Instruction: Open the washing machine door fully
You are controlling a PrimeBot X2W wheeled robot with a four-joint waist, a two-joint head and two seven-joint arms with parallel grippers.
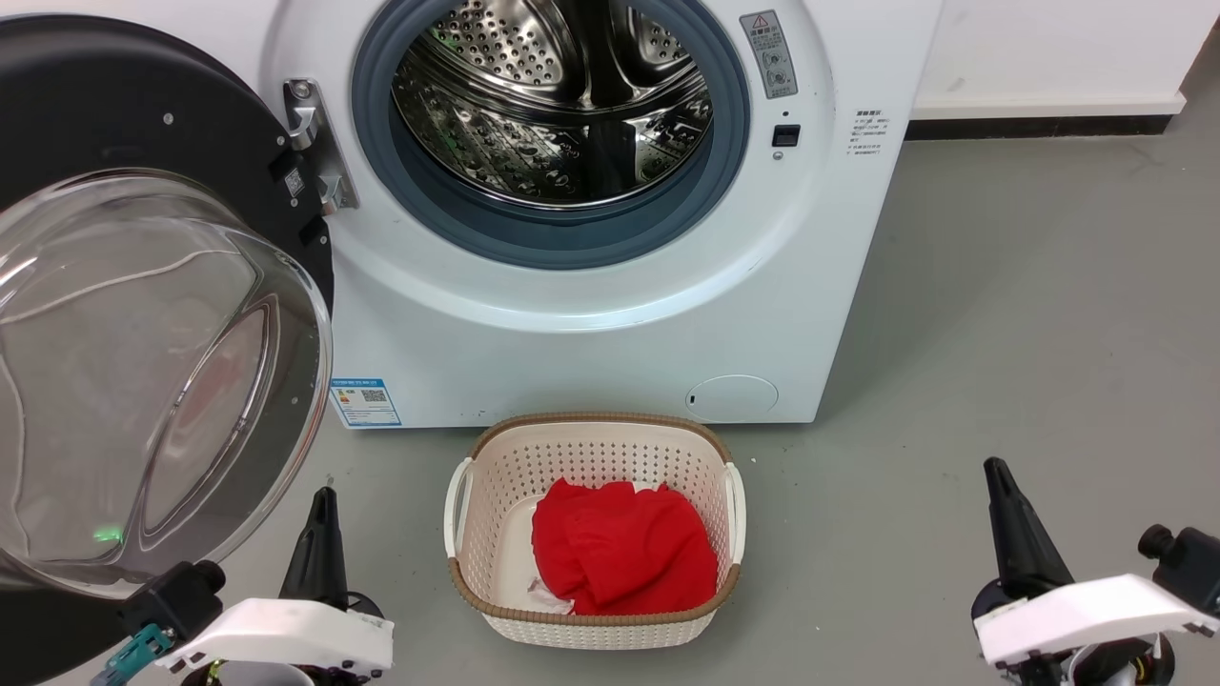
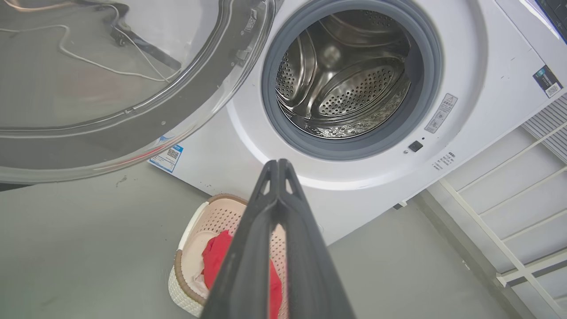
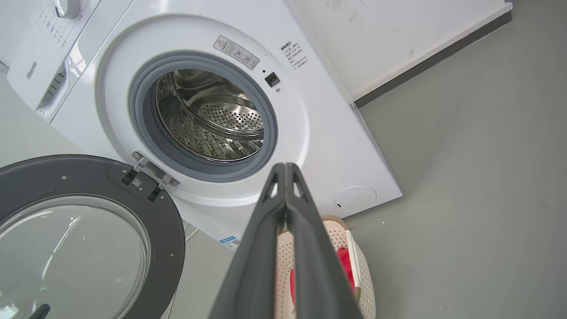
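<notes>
One door (image 1: pixel 162 314), swung wide left of the washer (image 1: pixel 591 324) on its hinge (image 1: pixel 310 143), drum (image 1: pixel 553 105) exposed. I read left gripper (image 2: pixel 277 165) and right gripper (image 3: pixel 285 166) both pressed together, holding nothing; left sits near the door's glass, right well apart. Basket (image 1: pixel 591 424) with red cloth (image 1: pixel 620 557) on the floor (image 1: pixel 1001 333) just before the washer.

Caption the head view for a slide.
Washing machine door open beside the steel drum; basket of red cloth in front; left pincer and right pincer shut, empty.
</notes>
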